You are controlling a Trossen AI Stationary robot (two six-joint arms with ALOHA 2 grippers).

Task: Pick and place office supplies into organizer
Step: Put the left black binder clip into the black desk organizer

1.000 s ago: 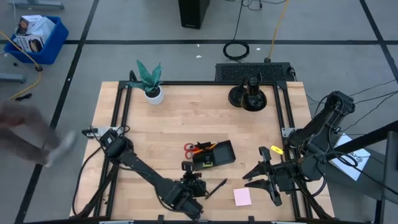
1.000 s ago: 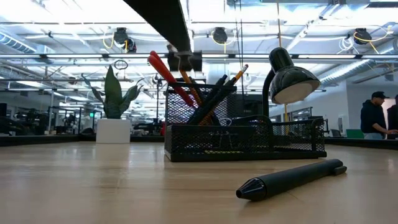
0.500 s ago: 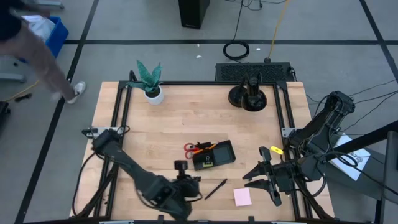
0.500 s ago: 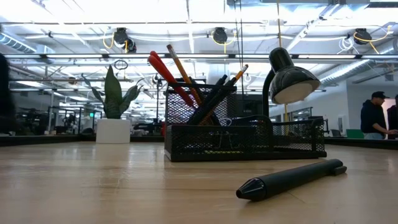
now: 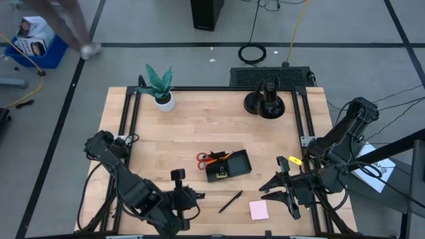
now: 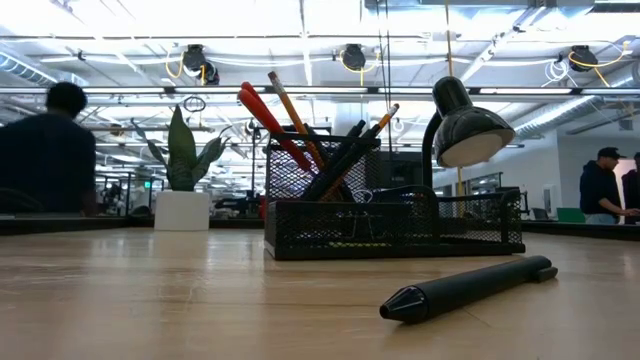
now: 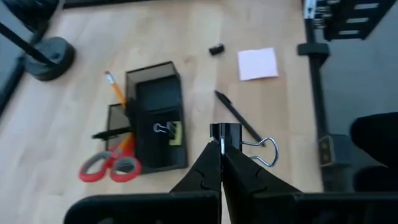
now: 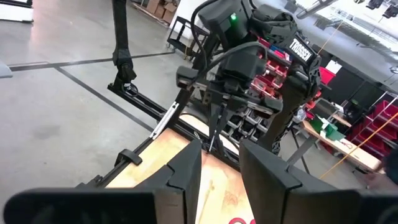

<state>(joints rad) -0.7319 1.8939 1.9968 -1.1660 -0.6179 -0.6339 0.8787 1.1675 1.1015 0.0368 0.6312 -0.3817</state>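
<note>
from my remote seat: the left gripper (image 7: 221,144) sits raised over the near left part of the table (image 5: 199,126), its jaws pressed together on a black binder clip (image 7: 239,138), the clip's wire loops sticking out to one side. the organizer (image 5: 228,164) lies mid-table, well apart from those jaws and off to their right in the overhead view, with another clip (image 7: 164,128) and a yellow-green piece (image 7: 175,133) in one compartment. red-handled scissors (image 5: 202,159) and orange pencils (image 5: 217,156) poke out of its left end; from table height they stand tilted in the mesh cup. a black pen (image 5: 230,201) lies loose on the wood between the left gripper and the pink sticky pad (image 5: 259,210), closer to the front edge than the organizer. the right gripper (image 5: 287,199) waits at the near right edge, just beside the pad, jaws spread and holding nothing. a plant (image 5: 159,85) and a desk lamp (image 5: 265,99) stand at the far side.
</note>
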